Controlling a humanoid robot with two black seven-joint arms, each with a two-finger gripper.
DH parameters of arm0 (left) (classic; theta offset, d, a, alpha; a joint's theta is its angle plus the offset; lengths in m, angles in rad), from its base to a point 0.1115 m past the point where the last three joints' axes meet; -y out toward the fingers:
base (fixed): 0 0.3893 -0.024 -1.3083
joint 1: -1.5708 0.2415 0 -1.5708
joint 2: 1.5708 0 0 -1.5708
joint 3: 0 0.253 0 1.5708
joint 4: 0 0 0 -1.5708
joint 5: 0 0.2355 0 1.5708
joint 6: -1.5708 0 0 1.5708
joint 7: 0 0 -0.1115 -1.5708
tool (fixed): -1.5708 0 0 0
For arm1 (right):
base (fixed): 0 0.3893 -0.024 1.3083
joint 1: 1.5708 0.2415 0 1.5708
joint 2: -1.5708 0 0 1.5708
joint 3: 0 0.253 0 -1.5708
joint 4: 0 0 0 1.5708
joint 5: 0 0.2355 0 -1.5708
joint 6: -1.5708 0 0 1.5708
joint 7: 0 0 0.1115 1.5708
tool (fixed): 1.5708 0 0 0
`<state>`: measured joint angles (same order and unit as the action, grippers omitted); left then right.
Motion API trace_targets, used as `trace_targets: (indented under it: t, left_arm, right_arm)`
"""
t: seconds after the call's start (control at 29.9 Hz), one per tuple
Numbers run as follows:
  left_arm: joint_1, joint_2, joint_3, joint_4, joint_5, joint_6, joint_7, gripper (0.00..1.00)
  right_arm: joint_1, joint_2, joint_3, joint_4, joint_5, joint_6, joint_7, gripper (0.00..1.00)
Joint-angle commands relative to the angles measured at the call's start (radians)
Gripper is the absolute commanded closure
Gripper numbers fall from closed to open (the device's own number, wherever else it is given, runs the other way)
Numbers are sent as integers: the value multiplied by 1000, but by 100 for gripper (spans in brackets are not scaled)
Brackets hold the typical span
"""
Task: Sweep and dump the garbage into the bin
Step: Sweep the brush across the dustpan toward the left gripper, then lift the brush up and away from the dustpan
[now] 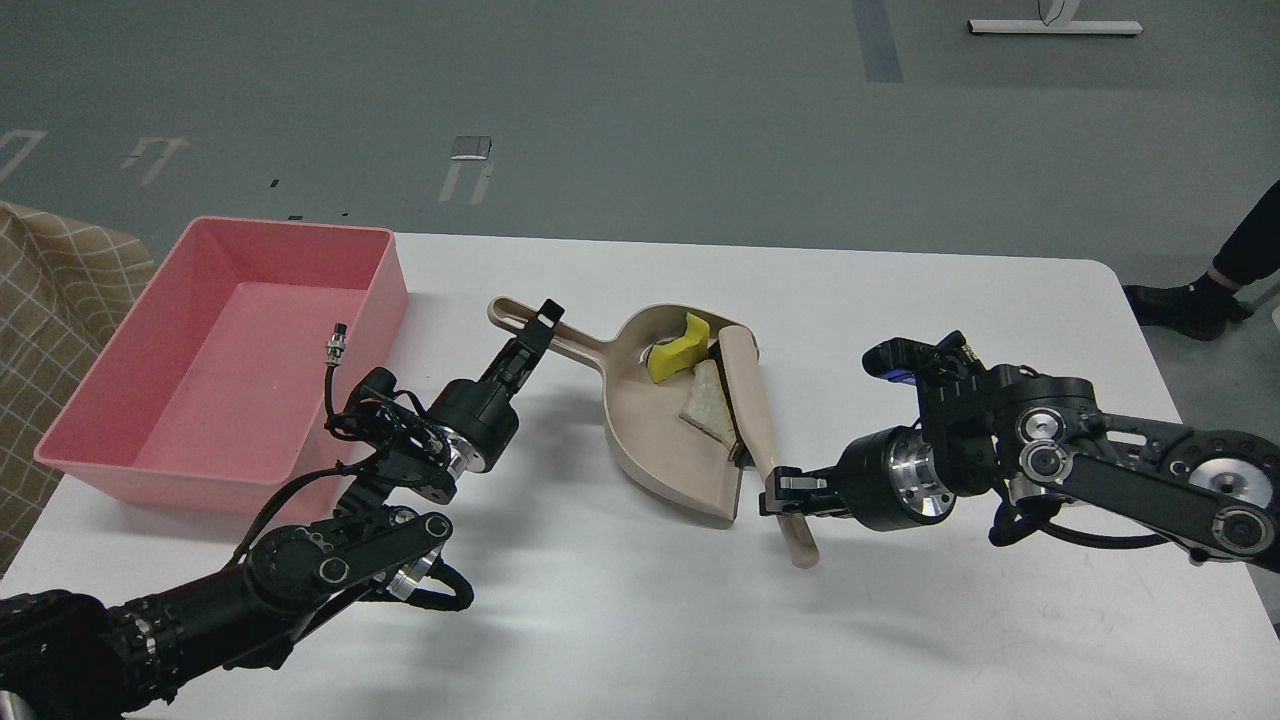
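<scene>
The beige dustpan [655,440] lies mid-table with its handle pointing left. The yellow sponge piece [676,356] and the white bread slice [706,400] both lie inside it. My left gripper [532,338] is shut on the dustpan handle [545,335]. My right gripper [783,494] is shut on the handle of the beige brush [757,415], which lies across the dustpan's open mouth with its bristles against the scraps. The pink bin [290,240] stands at the left, with nothing in it.
A checked cloth [50,300] hangs off the table's left side. A person's leg and shoe [1195,300] show on the floor at the right. The table's right edge runs beneath my right arm.
</scene>
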<state>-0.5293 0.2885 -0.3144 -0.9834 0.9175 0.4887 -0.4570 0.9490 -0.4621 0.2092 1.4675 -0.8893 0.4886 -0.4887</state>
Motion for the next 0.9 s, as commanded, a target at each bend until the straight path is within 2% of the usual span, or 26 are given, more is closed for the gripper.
trace_targets:
  t: [0.0,0.23,0.47,0.87]
  left_arm:
    - [0,-2,0,0,0,0,0,100]
    - [0,-2,0,0,-2,0,0,100]
    - [2,-2,-2,0,-5,0,-2,100]
    - [-1,-3,-3,0,-6,0,-2,100]
  right_arm:
    - [8,37,64,4,6,0,0,100]
    - [42,23,205,57,12,0,0,100]
    - [63,-67,252,135,12,0,0,100]
    - [97,-136,369,151,87,0,0,100]
